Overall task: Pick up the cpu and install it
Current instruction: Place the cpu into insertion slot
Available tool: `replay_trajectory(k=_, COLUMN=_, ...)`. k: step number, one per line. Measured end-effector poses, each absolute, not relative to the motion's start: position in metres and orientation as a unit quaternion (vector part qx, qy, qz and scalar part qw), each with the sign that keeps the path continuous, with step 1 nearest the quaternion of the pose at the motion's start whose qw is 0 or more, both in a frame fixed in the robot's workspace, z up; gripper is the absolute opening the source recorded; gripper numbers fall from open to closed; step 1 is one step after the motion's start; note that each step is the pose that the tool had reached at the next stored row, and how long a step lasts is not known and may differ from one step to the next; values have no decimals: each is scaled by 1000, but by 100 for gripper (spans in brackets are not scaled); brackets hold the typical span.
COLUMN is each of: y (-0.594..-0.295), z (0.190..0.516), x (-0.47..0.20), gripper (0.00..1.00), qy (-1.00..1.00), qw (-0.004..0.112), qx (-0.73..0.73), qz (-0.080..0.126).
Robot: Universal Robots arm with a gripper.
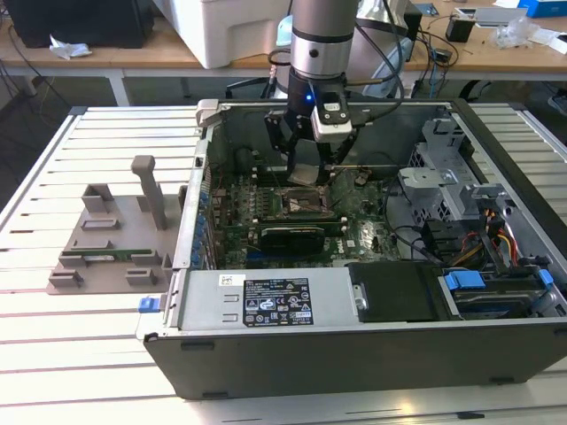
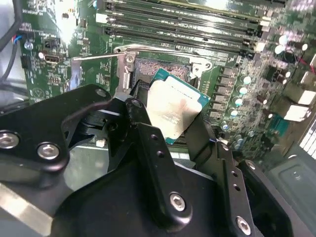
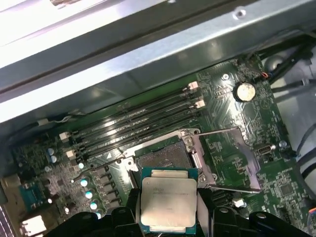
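The gripper clamps the cpu by its edges (silver top showing, seemingly tilted), held above the open socket on the motherboard inside the computer case.

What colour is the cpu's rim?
Teal-green, framing the flat square silver-topped cpu; clearest in the first wrist view.

I can read no word or number from here. A black label with white print and small symbols sits on the silver metal box at the near side of the computer, but its lines are too fine for me. The cpu carries faint print on its metal top in both wrist views, which I cannot read either. Tiny white markings dot the green board.
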State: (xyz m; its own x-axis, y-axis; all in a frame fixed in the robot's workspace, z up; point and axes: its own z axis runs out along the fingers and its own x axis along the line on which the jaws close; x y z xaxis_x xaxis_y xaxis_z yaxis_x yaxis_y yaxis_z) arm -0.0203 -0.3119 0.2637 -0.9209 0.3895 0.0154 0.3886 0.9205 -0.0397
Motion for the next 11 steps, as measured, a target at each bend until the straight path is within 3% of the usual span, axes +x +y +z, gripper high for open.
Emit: replay_trajectory(k=11, y=-312, z=263, x=-20, gripper=54, qy=-960, qw=13, qx=-279, qz=17)
